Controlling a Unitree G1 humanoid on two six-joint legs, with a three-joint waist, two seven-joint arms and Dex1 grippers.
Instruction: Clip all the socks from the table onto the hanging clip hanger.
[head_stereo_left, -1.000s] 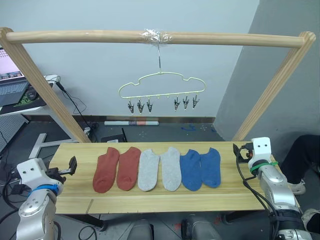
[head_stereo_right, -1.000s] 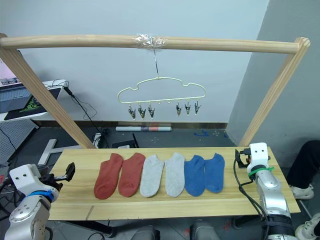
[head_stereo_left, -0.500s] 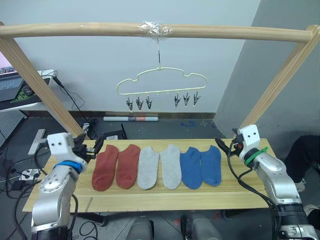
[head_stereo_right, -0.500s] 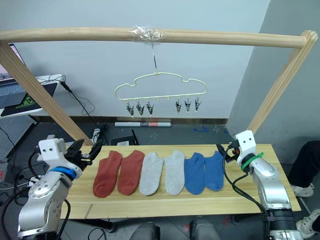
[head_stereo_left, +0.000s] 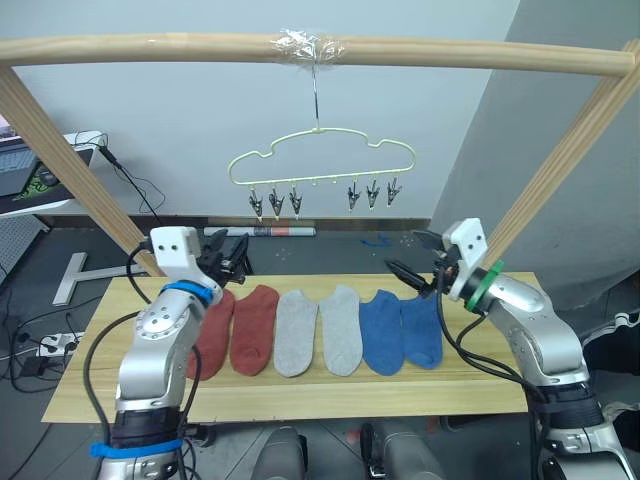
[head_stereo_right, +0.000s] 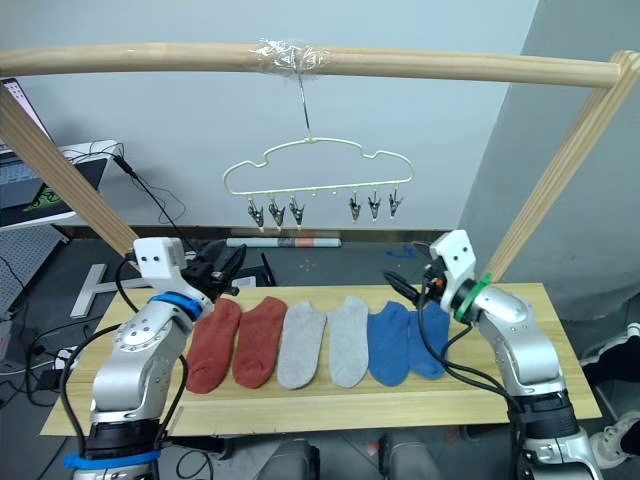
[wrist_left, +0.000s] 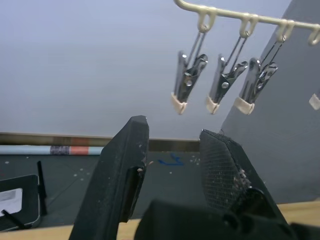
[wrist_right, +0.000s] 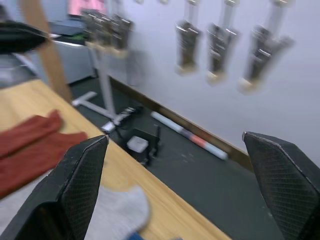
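**Left eye view: both grippers raised over the socks, nothing picked up yet**

The left gripper (head_stereo_left: 230, 262) is empty, fingers a little apart, above the cuff of the rust-red socks (head_stereo_left: 235, 330). The right gripper (head_stereo_left: 412, 262) is spread wide and empty above the blue socks (head_stereo_left: 402, 333). All six socks, the grey pair (head_stereo_left: 318, 331) in the middle, lie flat on the bench (head_stereo_left: 90, 370), below the clip hanger (head_stereo_left: 322, 170). Best to drop onto one cuff only, pinch it clear of its neighbour, then lift to a clip.

two rust-red socks (head_stereo_left: 236, 328), two grey socks (head_stereo_left: 318, 330), two blue socks (head_stereo_left: 402, 331), six clips (head_stereo_left: 322, 197)
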